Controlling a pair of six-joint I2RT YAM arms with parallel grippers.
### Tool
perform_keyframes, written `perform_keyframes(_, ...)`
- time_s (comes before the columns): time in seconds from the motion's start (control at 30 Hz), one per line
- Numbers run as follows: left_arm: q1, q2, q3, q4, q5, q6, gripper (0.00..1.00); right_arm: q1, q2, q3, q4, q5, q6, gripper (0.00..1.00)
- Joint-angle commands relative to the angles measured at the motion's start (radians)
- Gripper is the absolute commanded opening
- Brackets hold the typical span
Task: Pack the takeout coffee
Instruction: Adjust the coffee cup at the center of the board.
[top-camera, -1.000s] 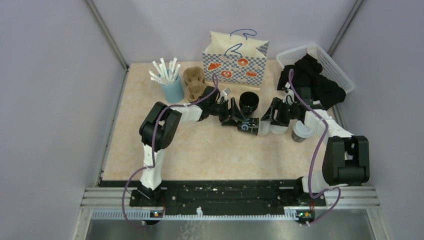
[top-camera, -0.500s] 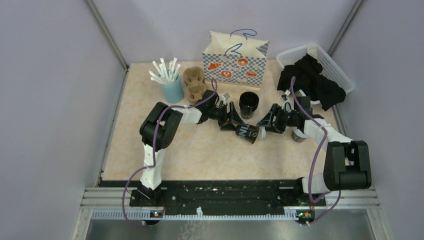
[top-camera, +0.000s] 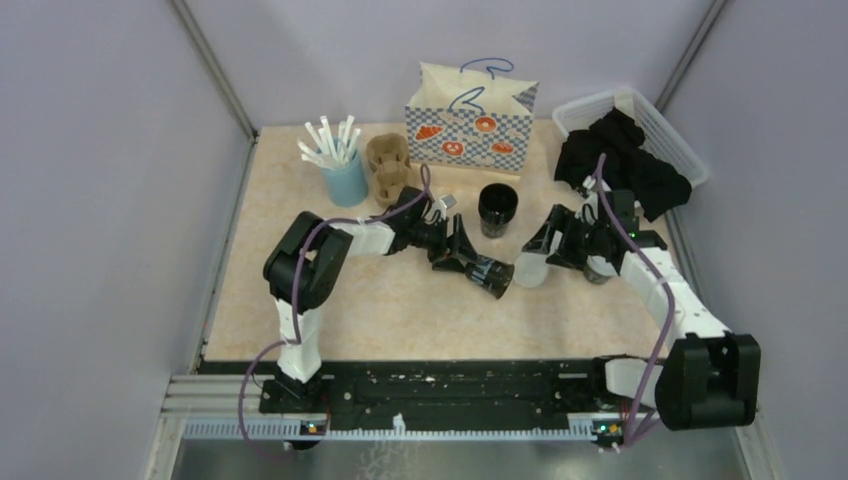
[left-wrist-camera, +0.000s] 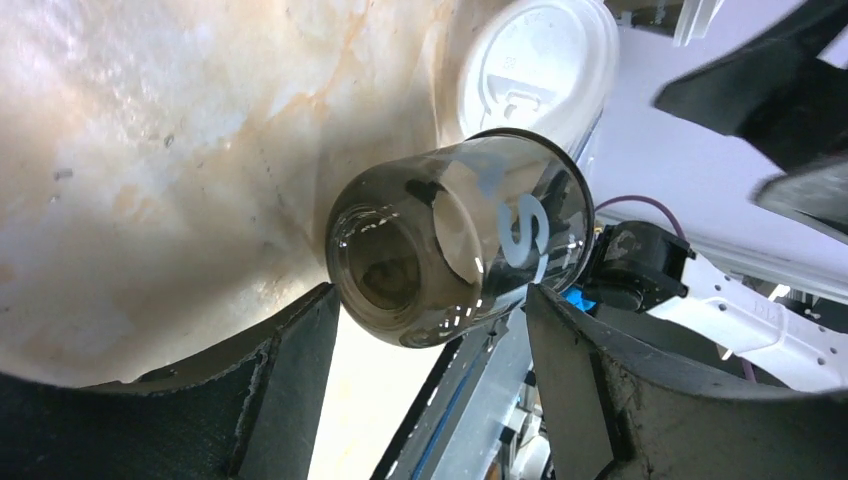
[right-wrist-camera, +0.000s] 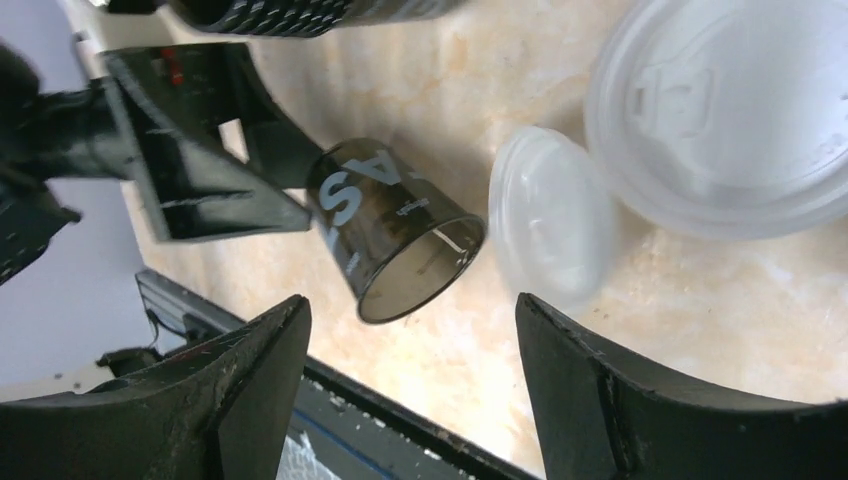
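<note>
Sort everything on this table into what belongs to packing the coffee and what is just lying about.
Job: tilted black cup in the left gripper; loose white lid; upright black cup; lidded cup; probably the pulp carrier and paper bag.
Lying about: blue cup of straws; white basket holding black cloth.
</note>
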Motion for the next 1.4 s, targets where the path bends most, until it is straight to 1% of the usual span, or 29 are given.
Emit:
perform_keyframes(0.0, -0.006, -0.045, -0.041, 0.022, 0.037, 0.018, 0.75, 0.063, -0.103, 0.037, -0.127, 0.014, 0.025, 0.76)
perform_keyframes(0.07, -0.008, -0.049, -0.05, 0.033, 0.038, 0.011, 0.75, 0.139, -0.146, -0.025, -0.037, -0.009, 0.113, 0.75)
perform_keyframes(0.13, -0.012, -0.052, -0.055, 0.037, 0.039, 0.009, 0.75, 0.187, -0.172, -0.105, 0.132, -0.004, 0.261, 0.73)
perform_keyframes(0.2, -0.012, -0.059, -0.062, 0.035, 0.04, 0.007, 0.74, 0.197, -0.175, -0.201, 0.28, 0.0, 0.393, 0.69)
perform_keyframes(0.3, -0.012, -0.073, -0.077, 0.038, 0.037, -0.002, 0.74, 0.229, -0.153, -0.283, 0.435, 0.032, 0.523, 0.65)
perform_keyframes(0.4, -0.015, -0.086, -0.095, 0.041, 0.041, -0.005, 0.74, 0.268, -0.113, -0.349, 0.596, 0.061, 0.602, 0.61)
perform_keyframes(0.47, -0.015, -0.106, -0.11, 0.031, 0.028, 0.002, 0.74, 0.291, -0.082, -0.37, 0.683, 0.092, 0.616, 0.54)
perform_keyframes(0.53, -0.013, -0.146, -0.124, 0.006, 0.005, 0.031, 0.75, 0.312, -0.035, -0.344, 0.706, 0.111, 0.584, 0.52)
perform_keyframes(0.57, -0.011, -0.174, -0.128, -0.017, -0.011, 0.05, 0.76, 0.327, -0.012, -0.323, 0.707, 0.114, 0.567, 0.48)
perform_keyframes(0.6, -0.009, -0.204, -0.13, -0.057, -0.037, 0.078, 0.76, 0.352, 0.007, -0.293, 0.701, 0.12, 0.545, 0.41)
perform_keyframes(0.67, 0.0, -0.289, -0.138, -0.166, -0.093, 0.135, 0.77, 0.394, 0.032, -0.211, 0.613, 0.153, 0.476, 0.21)
perform_keyframes(0.7, 0.007, -0.336, -0.143, -0.221, -0.125, 0.166, 0.78, 0.42, 0.045, -0.148, 0.518, 0.188, 0.426, 0.1)
perform_keyframes(0.73, 0.018, -0.388, -0.144, -0.282, -0.16, 0.194, 0.78, 0.449, 0.057, -0.081, 0.387, 0.23, 0.372, 0.03)
perform_keyframes(0.77, 0.027, -0.441, -0.143, -0.347, -0.209, 0.227, 0.78, 0.491, 0.067, 0.0, 0.22, 0.3, 0.311, 0.0)
perform_keyframes(0.83, 0.053, -0.584, -0.142, -0.46, -0.302, 0.285, 0.8, 0.589, 0.099, 0.144, -0.027, 0.461, 0.203, 0.0)
perform_keyframes(0.9, 0.074, -0.704, -0.142, -0.558, -0.398, 0.331, 0.81, 0.686, 0.173, 0.301, -0.245, 0.583, 0.13, 0.0)
perform_keyframes(0.93, 0.078, -0.762, -0.143, -0.597, -0.465, 0.348, 0.81, 0.741, 0.221, 0.358, -0.334, 0.641, 0.097, 0.0)
perform_keyframes(1.0, 0.078, -0.868, -0.154, -0.648, -0.546, 0.365, 0.81, 0.846, 0.344, 0.462, -0.497, 0.737, 0.056, 0.0)
perform_keyframes(1.07, 0.079, -0.967, -0.179, -0.668, -0.607, 0.364, 0.82, 0.926, 0.44, 0.541, -0.607, 0.81, 0.03, 0.0)
perform_keyframes(1.17, 0.079, -1.084, -0.212, -0.676, -0.664, 0.353, 0.82, 0.993, 0.539, 0.616, -0.686, 0.833, 0.006, 0.0)
perform_keyframes(1.27, 0.079, -1.15, -0.219, -0.699, -0.707, 0.357, 0.82, 1.015, 0.579, 0.668, -0.687, 0.823, -0.013, 0.0)
perform_keyframes(1.3, 0.079, -1.16, -0.218, -0.705, -0.714, 0.36, 0.82, 1.015, 0.583, 0.68, -0.676, 0.81, -0.018, 0.02)
perform_keyframes(1.37, 0.08, -1.173, -0.214, -0.708, -0.715, 0.364, 0.82, 1.015, 0.591, 0.707, -0.676, 0.794, -0.028, 0.14)
